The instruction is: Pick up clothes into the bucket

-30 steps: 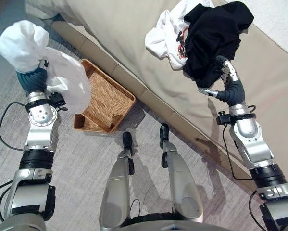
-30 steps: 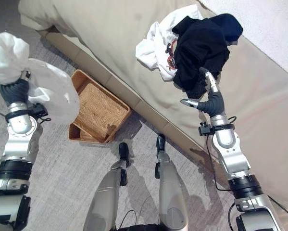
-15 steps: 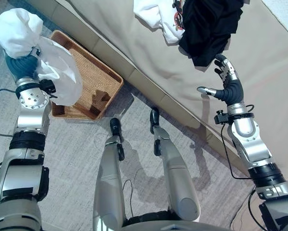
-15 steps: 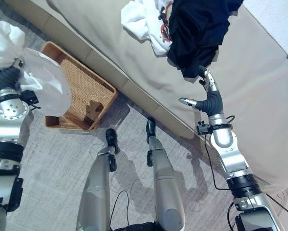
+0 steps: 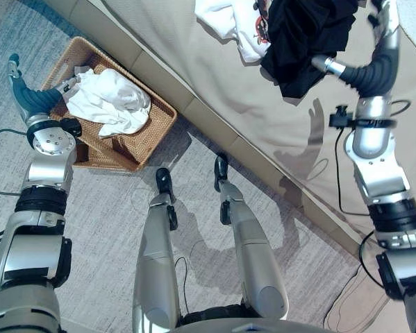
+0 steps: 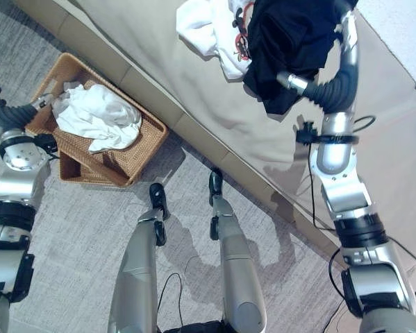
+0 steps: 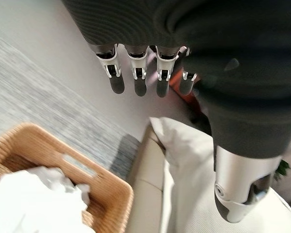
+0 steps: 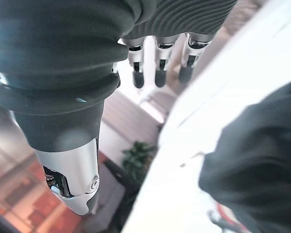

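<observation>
Reaching for the black garment on the sofa, the right hand (fingers straight, empty) should close deep into folds; white cloth lies in the basket, left hand released.

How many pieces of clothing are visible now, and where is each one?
3: a white garment in the wicker basket, a white printed shirt and a black garment on the sofa. Others may be hidden beneath.

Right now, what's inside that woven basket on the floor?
A crumpled white garment lies in the wicker basket, covering most of its floor. A strip of bare weave shows beside it; whatever lies beneath the cloth is hidden.
</observation>
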You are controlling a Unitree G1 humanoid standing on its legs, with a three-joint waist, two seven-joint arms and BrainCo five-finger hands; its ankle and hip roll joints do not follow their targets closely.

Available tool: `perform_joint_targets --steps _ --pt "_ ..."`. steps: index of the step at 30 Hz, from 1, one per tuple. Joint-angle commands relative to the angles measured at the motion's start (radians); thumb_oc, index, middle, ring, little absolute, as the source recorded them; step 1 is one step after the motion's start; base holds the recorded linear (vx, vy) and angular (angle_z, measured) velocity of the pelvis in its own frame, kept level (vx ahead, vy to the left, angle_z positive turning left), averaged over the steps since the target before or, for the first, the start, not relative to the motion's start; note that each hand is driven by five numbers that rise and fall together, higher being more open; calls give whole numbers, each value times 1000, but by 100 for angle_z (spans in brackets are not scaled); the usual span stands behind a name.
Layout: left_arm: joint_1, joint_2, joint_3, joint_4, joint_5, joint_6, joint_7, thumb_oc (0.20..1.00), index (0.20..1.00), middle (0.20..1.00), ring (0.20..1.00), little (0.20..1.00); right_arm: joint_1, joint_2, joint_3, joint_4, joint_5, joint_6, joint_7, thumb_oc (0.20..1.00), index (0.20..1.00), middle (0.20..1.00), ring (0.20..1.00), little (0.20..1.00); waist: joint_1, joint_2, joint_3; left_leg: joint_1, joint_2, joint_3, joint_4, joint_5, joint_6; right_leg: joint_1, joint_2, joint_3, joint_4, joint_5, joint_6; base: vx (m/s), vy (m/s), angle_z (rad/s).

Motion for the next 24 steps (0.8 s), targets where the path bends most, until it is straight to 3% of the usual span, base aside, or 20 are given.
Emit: perform_joint_targets --steps 1,9,13,16,19,20,23,24 --pt "28 -3 88 -3 75 4 42 1000 1000 1000 1000 1000 -72 -84 -65 -2 -22 19 -82 1000 1000 1000 1000 1000 15 20 -18 24 -43 -63 -13 8 1 69 -64 -46 24 -56 69 4 -6 4" --pt "132 -36 119 -96 128 -5 63 1000 1000 1000 1000 1000 -248 -181 1 164 -53 79 -108 1000 1000 1000 1000 1000 48 26 -18 25 -46 -72 -27 13 3 65 -67 -54 29 -59 67 3 -5 1" --pt "231 -81 96 -263 57 -183 0 1000 1000 1000 1000 1000 -381 -314 168 415 -1 124 -35 1000 1000 1000 1000 1000 87 31 -18 26 -57 -80 -50 28 -2 57 -76 -62 39 -62 66 14 -15 10" --pt "387 -172 88 -360 -11 -210 -105 1000 1000 1000 1000 1000 -456 -362 275 577 31 164 59 1000 1000 1000 1000 1000 103 52 -18 20 -65 -79 -61 35 -5 43 -82 -68 56 -72 59 13 -8 12" --pt "462 -207 37 -413 -36 -219 -176 1000 1000 1000 1000 1000 -500 -351 311 750 98 160 99 1000 1000 1000 1000 1000 119 72 -18 13 -70 -79 -65 39 -3 27 -87 -71 79 -81 56 35 -13 9" --pt "503 -217 -5 -443 -53 -216 -222 1000 1000 1000 1000 1000 -532 -322 323 825 124 165 114 1000 1000 1000 1000 1000 126 86 -18 25 -71 -86 -63 10 -7 29 -83 -59 102 -114 61 92 -26 4" --pt "535 -220 -69 -480 -72 -213 -288 1000 1000 1000 1000 1000 -537 -296 335 894 147 155 132 1000 1000 1000 1000 1000 125 103 -18 -7 -75 -77 -66 44 0 -6 -90 -63 112 -95 51 -15 -4 9" --pt "554 -232 -133 -506 -96 -211 -324 1000 1000 1000 1000 1000 -546 -263 348 949 153 146 137 1000 1000 1000 1000 1000 128 117 -18 3 -74 -85 -64 20 -4 0 -89 -57 130 -128 58 85 -17 11"
